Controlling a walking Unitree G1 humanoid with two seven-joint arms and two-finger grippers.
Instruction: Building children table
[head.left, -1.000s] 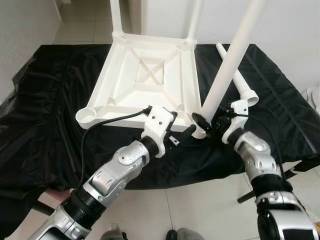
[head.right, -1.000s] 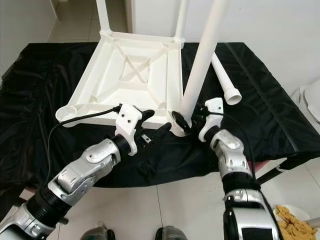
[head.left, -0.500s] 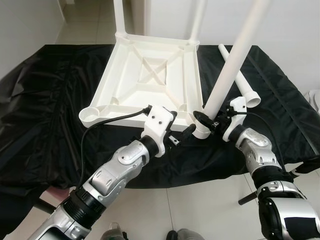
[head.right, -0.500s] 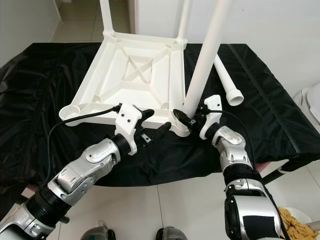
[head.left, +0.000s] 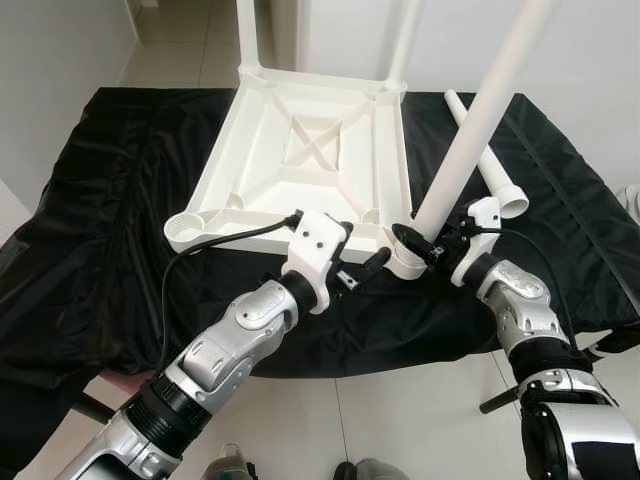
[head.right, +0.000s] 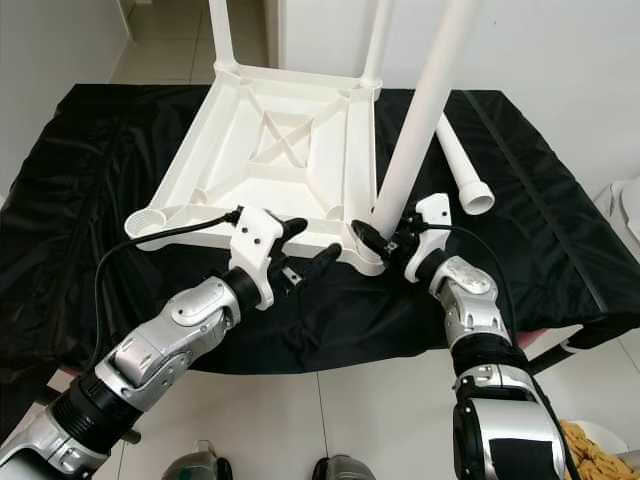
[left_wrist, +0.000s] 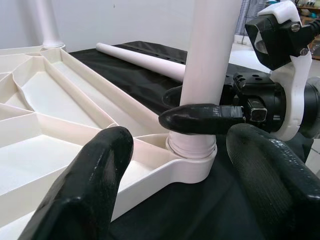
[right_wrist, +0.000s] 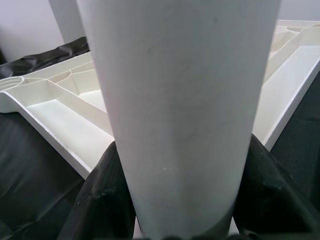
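Upside down on a black cloth (head.left: 110, 230) lies the white children's tabletop (head.left: 310, 170), its ribbed underside facing up, with two legs already standing in the far corner sockets. At the near right corner socket (left_wrist: 192, 162), a third white leg (head.left: 470, 140) stands tilted, leaning up and away to the robot's right, its threaded lower end seated in the socket's collar. The right gripper (head.left: 428, 243) is clamped around this leg just above the collar; in the right wrist view one black finger (right_wrist: 105, 200) presses each side of the white tube, so the hold is firm. The left gripper (head.left: 358, 272) hovers just in front of the same corner, beside the tabletop's near edge, its two black fingers (left_wrist: 82, 200) spread wide apart and holding nothing; the left wrist view looks between them at the socket, the leg's base and the right gripper's finger wrapped across the tube. A fourth leg (head.left: 485, 160) lies flat on the cloth to the right of the tabletop, its flared end pointing toward the robot, apart from both grippers. The near left corner socket (head.left: 182, 228) of the tabletop is open, with no leg in it. Pale tiled floor (head.left: 400, 410) shows below the cloth's near edge.
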